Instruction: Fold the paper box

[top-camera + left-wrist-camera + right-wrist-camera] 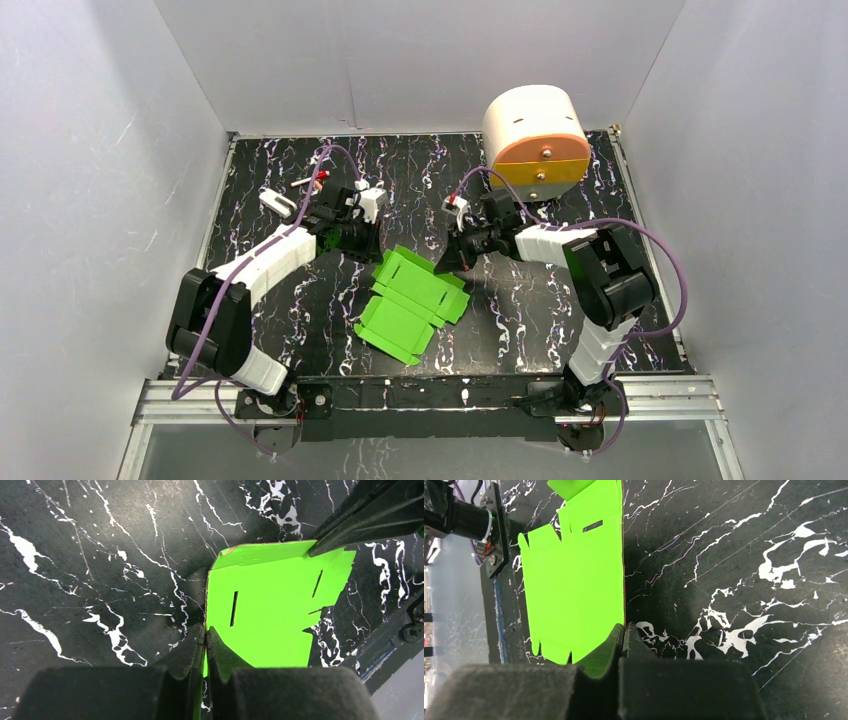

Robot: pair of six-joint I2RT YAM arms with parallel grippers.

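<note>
The paper box (410, 300) is a bright green die-cut sheet with slots and flaps, lying in the middle of the black marbled table. My left gripper (368, 246) is shut on its far left edge. In the left wrist view the jaws (205, 636) pinch the thin edge of the sheet (270, 610). My right gripper (446, 262) is shut on its far right edge. In the right wrist view the jaws (624, 630) clamp the card's edge (574, 580). The far panel looks tilted up between the two grippers.
A large cream-and-orange rounded drawer unit (535, 135) stands at the back right, just behind my right arm. Small white and red parts (285, 200) lie at the back left. White walls enclose the table on three sides. The right gripper's finger (360, 515) crosses the left wrist view.
</note>
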